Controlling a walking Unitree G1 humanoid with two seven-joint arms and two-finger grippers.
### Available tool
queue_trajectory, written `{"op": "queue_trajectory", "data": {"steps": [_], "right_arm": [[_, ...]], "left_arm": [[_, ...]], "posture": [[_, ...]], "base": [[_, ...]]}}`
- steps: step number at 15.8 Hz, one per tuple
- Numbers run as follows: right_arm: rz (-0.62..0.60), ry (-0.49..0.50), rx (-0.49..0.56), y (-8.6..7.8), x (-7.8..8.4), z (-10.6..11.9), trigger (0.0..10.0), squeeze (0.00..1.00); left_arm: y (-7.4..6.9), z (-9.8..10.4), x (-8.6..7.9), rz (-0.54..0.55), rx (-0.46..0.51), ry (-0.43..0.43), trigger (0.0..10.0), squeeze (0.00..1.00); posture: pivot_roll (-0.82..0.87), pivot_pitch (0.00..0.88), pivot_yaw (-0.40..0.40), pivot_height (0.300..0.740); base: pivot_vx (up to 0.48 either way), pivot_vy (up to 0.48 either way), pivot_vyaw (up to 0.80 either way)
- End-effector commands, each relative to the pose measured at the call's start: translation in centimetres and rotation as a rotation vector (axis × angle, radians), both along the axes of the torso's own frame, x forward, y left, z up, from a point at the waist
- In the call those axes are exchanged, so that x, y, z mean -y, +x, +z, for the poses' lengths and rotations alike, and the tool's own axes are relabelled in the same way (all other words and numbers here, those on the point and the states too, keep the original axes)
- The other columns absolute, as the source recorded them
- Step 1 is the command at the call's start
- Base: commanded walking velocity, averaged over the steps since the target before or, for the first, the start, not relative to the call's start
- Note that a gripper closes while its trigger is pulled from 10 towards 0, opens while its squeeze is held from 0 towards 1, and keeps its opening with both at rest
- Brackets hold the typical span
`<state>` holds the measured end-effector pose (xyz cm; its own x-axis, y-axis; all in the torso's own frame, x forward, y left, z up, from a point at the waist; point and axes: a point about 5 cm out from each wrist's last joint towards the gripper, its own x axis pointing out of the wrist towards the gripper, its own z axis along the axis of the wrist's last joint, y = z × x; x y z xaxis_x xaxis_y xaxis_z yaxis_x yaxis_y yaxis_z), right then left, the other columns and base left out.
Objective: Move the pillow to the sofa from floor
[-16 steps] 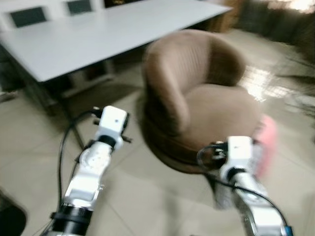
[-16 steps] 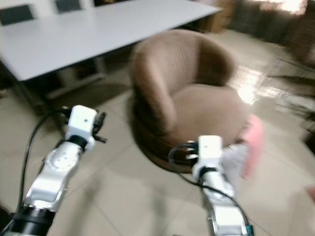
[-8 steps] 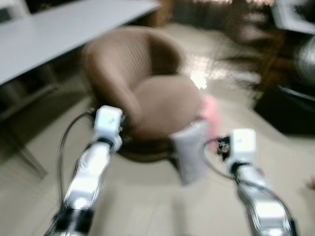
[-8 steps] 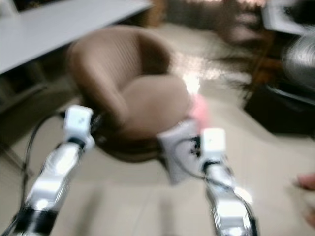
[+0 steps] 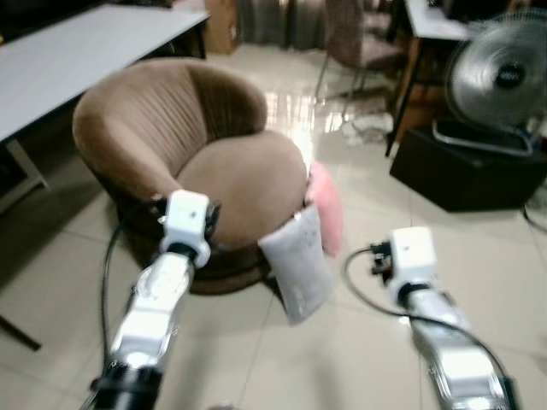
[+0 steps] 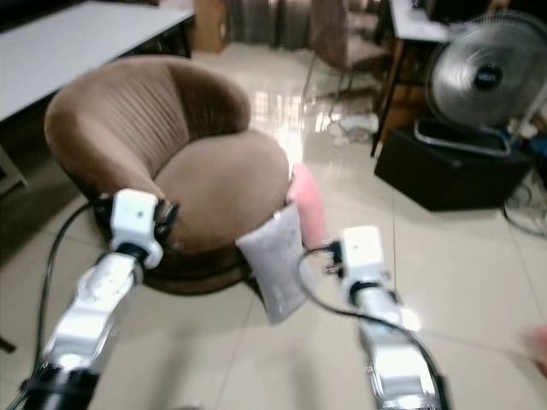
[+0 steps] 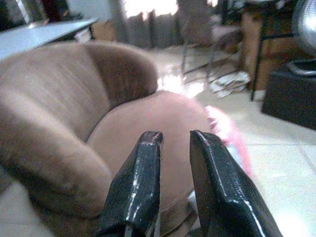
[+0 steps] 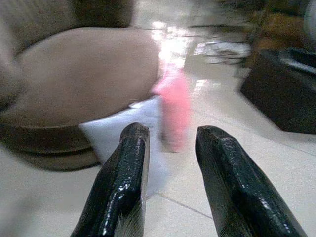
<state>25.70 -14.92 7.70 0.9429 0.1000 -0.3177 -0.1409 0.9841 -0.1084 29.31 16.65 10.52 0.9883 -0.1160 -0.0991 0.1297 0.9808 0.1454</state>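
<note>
A grey pillow [image 5: 297, 265] stands on the tiled floor, leaning against the front of the round brown sofa chair [image 5: 244, 179]. A pink pillow [image 5: 326, 207] leans on the sofa just behind it. My left gripper [image 7: 175, 143] is held out toward the sofa seat, its fingers slightly apart with nothing between them. My right gripper [image 8: 173, 138] hangs over the floor a short way from the grey pillow [image 8: 118, 133], open and empty. Both silver arms [image 5: 162, 290] reach forward in the eye views.
A white table [image 5: 77, 51] stands at the left. A black box [image 5: 466, 166] with a fan [image 5: 500, 77] on it sits at the right. Chairs and a desk [image 5: 402, 34] stand behind the sofa. Bare tiles stretch between me and the pillows.
The camera has turned right: the sofa and pillows shifted left in view, the table slid partly off, and the fan and black box came into sight. Both arms stay raised.
</note>
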Motion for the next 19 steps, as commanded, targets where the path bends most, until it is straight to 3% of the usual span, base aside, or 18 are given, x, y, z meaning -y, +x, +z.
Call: {"op": "queue_trajectory", "data": {"steps": [1, 19], "right_arm": [[-0.008, -0.012, 0.005, 0.13, 0.62, 0.16, 10.0, 0.00], [-0.007, -0.009, 0.011, 0.16, 0.51, -0.03, 10.0, 0.00]], "left_arm": [[0.03, 0.21, 0.23, -0.005, 0.006, -0.002, 10.0, 0.00], [-0.09, 0.18, 0.06, -0.018, 0.004, 0.000, 10.0, 0.00]], "posture": [[-0.04, 0.001, 0.007, 0.740], [-0.03, 0.000, 0.016, 0.740]], "base": [[0.319, 0.000, 0.00], [0.331, 0.000, 0.00]]}}
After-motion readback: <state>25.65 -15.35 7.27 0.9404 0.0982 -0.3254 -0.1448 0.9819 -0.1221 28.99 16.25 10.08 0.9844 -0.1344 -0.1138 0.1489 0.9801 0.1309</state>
